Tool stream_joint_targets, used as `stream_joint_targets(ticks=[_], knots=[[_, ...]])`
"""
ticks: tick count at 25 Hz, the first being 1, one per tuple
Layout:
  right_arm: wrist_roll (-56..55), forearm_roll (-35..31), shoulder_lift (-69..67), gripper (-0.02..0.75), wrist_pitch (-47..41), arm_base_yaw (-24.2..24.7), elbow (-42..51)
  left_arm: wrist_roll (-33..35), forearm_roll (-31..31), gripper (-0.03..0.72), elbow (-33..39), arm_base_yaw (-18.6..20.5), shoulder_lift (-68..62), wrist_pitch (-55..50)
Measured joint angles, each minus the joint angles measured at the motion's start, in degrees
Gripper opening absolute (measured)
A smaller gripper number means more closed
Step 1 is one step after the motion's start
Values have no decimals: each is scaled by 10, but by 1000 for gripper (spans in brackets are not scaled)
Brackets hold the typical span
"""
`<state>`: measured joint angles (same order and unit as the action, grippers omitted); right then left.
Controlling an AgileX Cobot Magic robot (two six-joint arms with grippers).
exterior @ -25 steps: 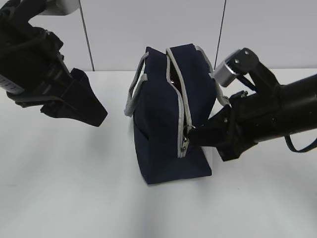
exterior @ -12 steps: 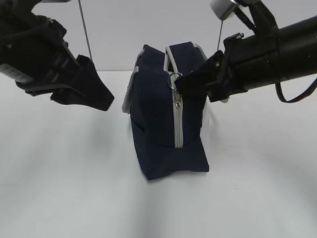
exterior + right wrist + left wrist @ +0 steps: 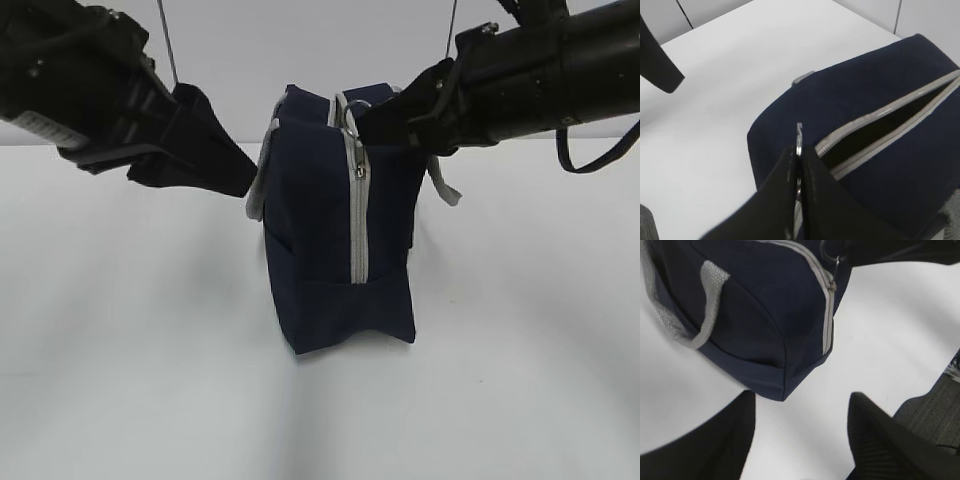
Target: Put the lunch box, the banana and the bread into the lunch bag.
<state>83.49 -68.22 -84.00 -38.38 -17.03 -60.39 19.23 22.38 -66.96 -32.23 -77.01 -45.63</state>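
A smooth, plain white table point(image 3: 120, 380) fills the lower part of the scene under soft, even light, with faint grey shadows on it. Behind it stands a pale grey panelled wall point(image 3: 250, 40), divided by thin dark vertical seams point(image 3: 166, 40).

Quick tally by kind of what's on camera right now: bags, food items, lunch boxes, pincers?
Bags: 1, the lunch bag
Food items: 0 in view
Lunch boxes: 0 in view
Pincers: 2, the left pincer open, the right pincer shut on the zipper pull
Total: 3
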Motion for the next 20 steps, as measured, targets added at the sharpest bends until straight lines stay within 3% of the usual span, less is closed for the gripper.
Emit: stream_joint_targets(ticks=[4, 6, 10, 14, 16, 20], knots=[[-1, -28, 0, -16, 5, 0, 0, 25, 41, 414, 23, 0, 0, 40], [-1, -38, 0, -16, 11, 0, 0, 69, 106, 414, 63, 0, 0, 75], [-3, -39, 0, -16, 14, 0, 0, 267, 331, 414, 163, 0, 0, 150], [-3, -32, 0, -16, 12, 0, 0, 477, 541, 414, 216, 0, -2, 194], [-3, -26, 0, -16, 10, 0, 0, 541, 590, 414, 224, 0, -12, 206], [-3, -23, 0, -16, 9, 0, 0, 615, 614, 414, 225, 0, -54, 228]])
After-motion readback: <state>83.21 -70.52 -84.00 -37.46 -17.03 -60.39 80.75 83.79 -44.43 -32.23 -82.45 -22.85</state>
